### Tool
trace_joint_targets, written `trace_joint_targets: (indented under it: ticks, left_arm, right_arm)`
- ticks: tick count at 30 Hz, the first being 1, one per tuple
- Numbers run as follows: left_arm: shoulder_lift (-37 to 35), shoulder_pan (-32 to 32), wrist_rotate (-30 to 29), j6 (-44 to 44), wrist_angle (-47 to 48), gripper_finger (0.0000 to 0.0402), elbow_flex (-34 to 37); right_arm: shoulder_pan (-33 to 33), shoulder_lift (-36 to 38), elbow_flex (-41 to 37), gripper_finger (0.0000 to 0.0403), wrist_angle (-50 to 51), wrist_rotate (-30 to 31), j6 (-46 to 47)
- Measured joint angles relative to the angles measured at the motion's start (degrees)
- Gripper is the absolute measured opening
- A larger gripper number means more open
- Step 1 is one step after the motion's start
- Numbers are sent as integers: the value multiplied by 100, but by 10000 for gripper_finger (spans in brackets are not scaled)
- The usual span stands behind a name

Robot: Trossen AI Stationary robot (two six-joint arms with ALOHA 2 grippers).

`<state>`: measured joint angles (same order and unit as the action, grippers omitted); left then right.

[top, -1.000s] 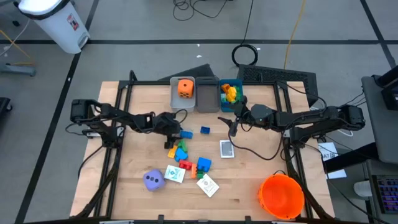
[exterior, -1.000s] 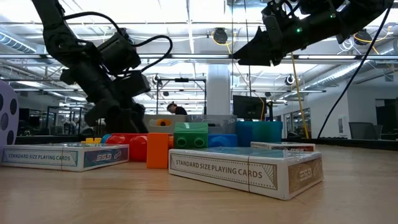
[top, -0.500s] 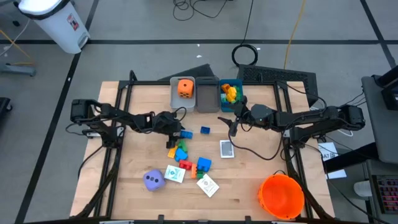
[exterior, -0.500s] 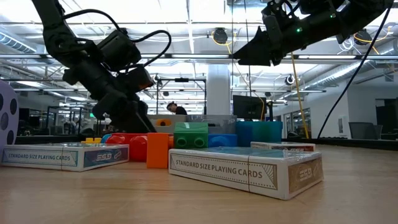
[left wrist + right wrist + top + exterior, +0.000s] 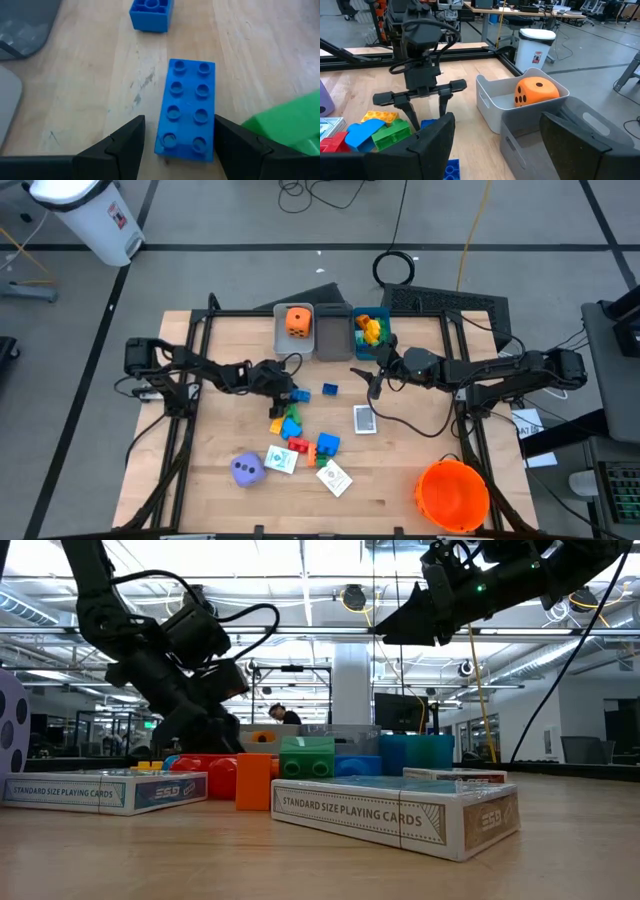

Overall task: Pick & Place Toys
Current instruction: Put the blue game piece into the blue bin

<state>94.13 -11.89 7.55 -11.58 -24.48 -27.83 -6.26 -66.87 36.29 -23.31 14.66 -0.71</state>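
The left tool (image 5: 175, 145) stands spread astride a long blue block (image 5: 187, 110) lying flat on the bench (image 5: 420, 470), left of centre, while the right tool (image 5: 372, 383), also spread, hovers at three o'clock.

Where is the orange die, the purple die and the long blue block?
orange die (image 5: 297, 321): high view, its top face, inside a grey bin.
purple die (image 5: 247, 470): high view, its top face.
long blue block (image 5: 188, 107): left wrist view, its studded top.
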Motion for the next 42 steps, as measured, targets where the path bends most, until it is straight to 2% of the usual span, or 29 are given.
trace_joint_targets:
  ticks: [5, 11, 17, 22, 27, 31, 33, 38, 42]
  left_arm:
    - [0, -42, -4, 8, -6, 217, -2]
    - [0, -42, 0, 9, -8, 145, -2]
    - [-49, -41, -1, 8, -7, 145, -4]
    - [-499, -21, -15, 8, -15, 162, -7]
    - [-1162, 188, -605, 166, -348, 150, -12]
    - [-1506, 378, -767, 383, -771, 148, -19]
    - [-1558, 490, -761, 425, -847, 148, -20]
    - [-1550, 733, -763, 224, -726, 151, -88]
    - [-1550, 836, -765, 171, -686, 161, -224]
  right_arm:
    - [0, 0, 0, 279, 0, -2, 0]
    - [0, 0, 0, 279, 0, -2, 0]
    - [0, 0, 0, 279, 2, -2, 0]
    - [0, 0, 0, 279, 0, -2, 0]
    - [0, 0, 0, 279, 0, -22, -40]
    - [1, -13, 0, 279, -5, -656, -22]
    - [56, -117, 2, 279, -94, -894, -34]
    - [302, -577, 7, 282, -579, -876, -407]
    - [480, -1109, 58, 303, -1099, -879, -773]
